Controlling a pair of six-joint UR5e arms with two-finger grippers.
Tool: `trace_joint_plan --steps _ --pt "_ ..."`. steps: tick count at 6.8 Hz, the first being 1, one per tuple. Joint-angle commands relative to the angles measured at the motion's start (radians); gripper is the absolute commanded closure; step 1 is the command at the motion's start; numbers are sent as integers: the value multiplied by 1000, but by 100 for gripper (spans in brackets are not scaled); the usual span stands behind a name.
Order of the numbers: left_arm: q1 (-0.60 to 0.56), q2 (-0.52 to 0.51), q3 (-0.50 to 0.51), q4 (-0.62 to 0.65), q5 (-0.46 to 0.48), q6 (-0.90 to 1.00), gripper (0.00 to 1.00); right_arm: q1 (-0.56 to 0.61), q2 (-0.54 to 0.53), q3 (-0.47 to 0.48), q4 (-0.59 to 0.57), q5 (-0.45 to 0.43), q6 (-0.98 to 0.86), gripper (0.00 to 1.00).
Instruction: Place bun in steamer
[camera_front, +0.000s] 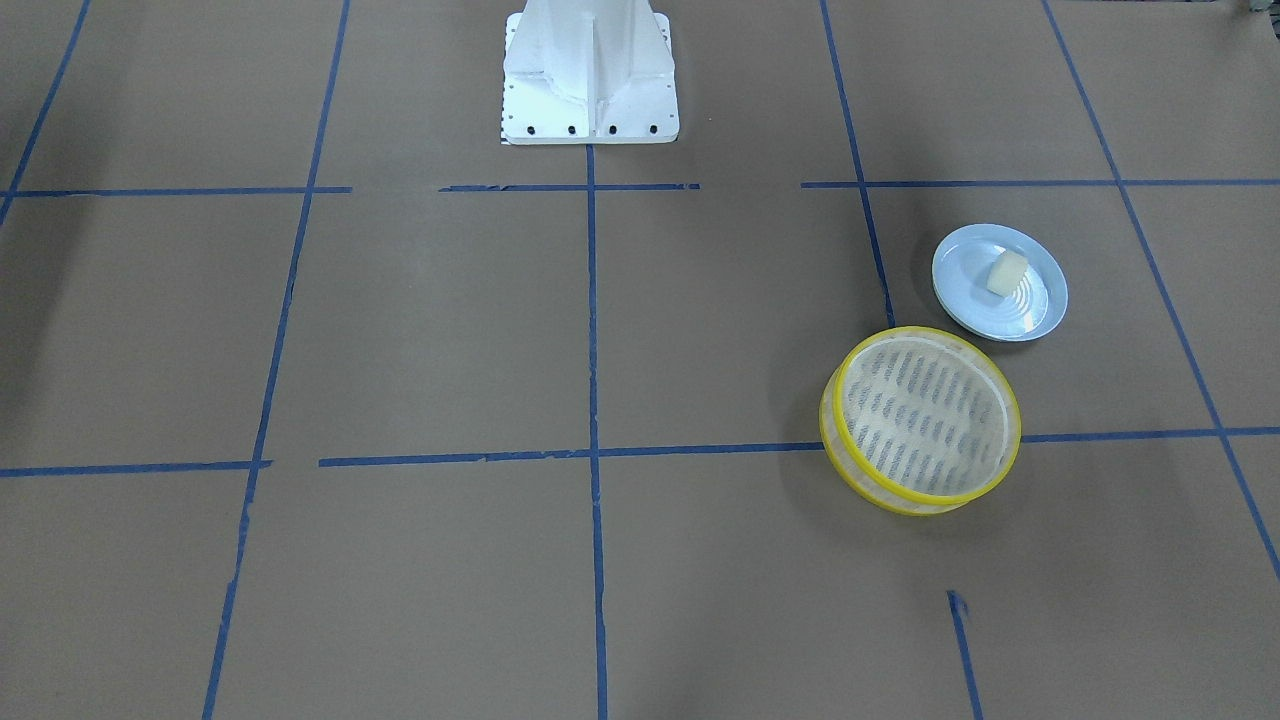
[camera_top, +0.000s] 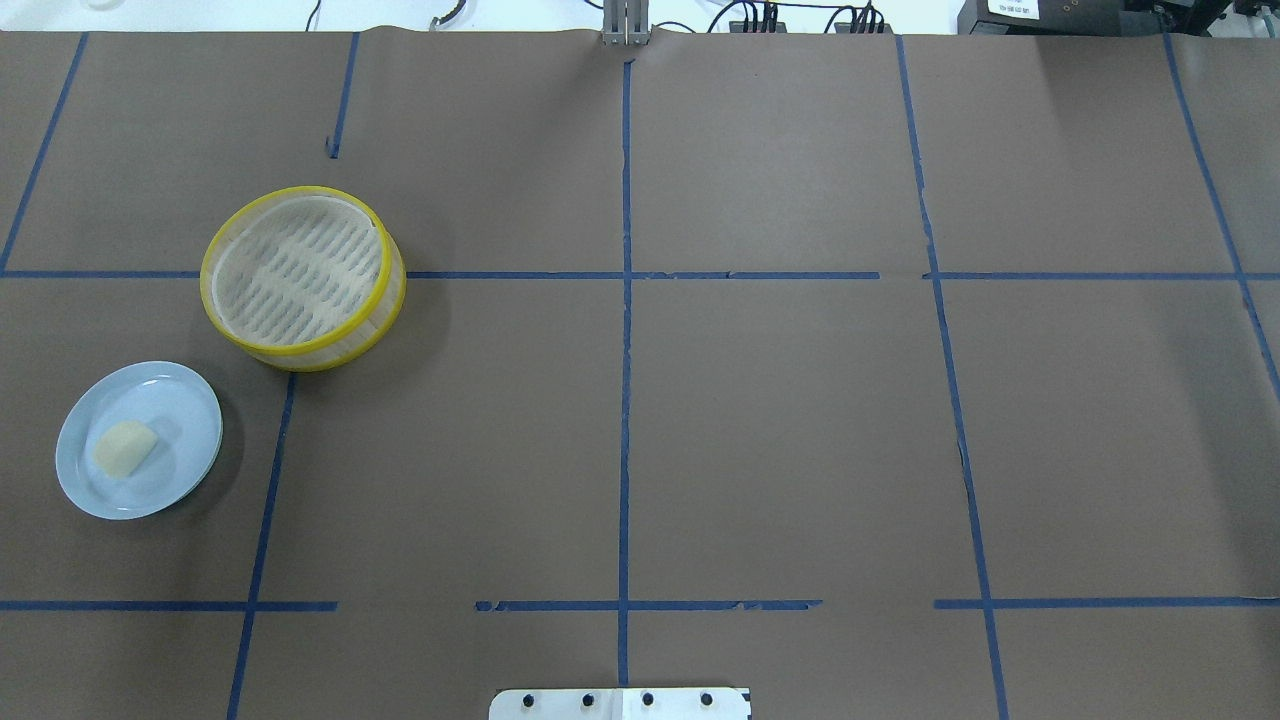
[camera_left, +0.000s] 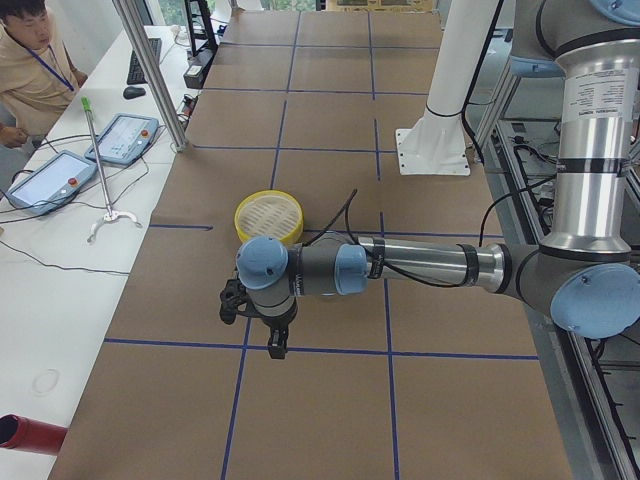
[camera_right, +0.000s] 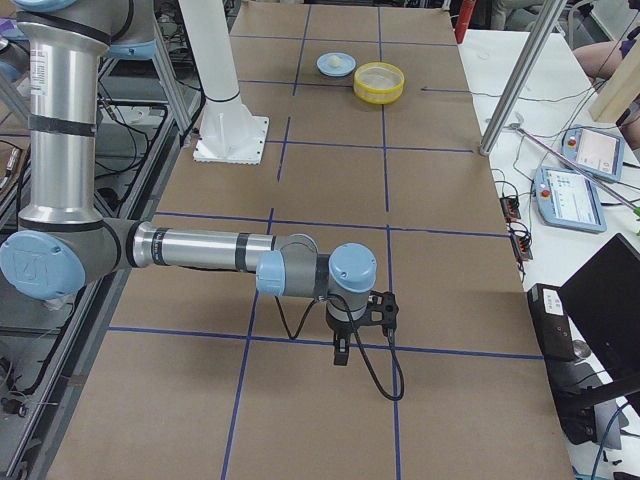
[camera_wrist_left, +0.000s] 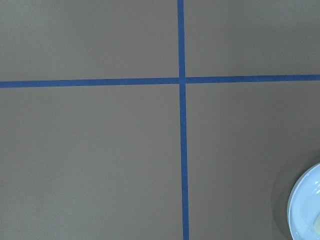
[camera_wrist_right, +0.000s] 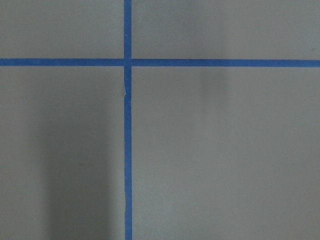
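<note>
The cream-white bun (camera_front: 1008, 272) lies on a pale blue plate (camera_front: 1035, 312), also in the overhead view: bun (camera_top: 124, 447), plate (camera_top: 185, 400). The yellow-rimmed steamer (camera_front: 830, 430) stands empty beside the plate, also overhead (camera_top: 340, 348). My left gripper (camera_left: 275, 345) hangs high over the table on the near side of the steamer (camera_left: 268, 215); the plate is hidden behind its wrist. My right gripper (camera_right: 341, 352) hangs at the table's other end, far from the steamer (camera_right: 379, 82). I cannot tell whether either gripper is open or shut.
A white post (camera_front: 590, 75) stands at the middle of the table's edge. Blue tape lines grid the brown table. The plate's edge (camera_wrist_left: 305, 210) shows at the left wrist view's lower right. Operators, tablets (camera_left: 48, 180) and a black monitor (camera_right: 610, 300) sit beside the table.
</note>
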Motion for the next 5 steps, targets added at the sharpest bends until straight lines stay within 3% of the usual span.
trace_joint_plan --steps 1,5 --pt "0 6 -29 -10 1 62 0 0 0 0 0 0 0 0" --pt "0 17 -24 -16 2 69 0 0 0 0 0 0 0 0"
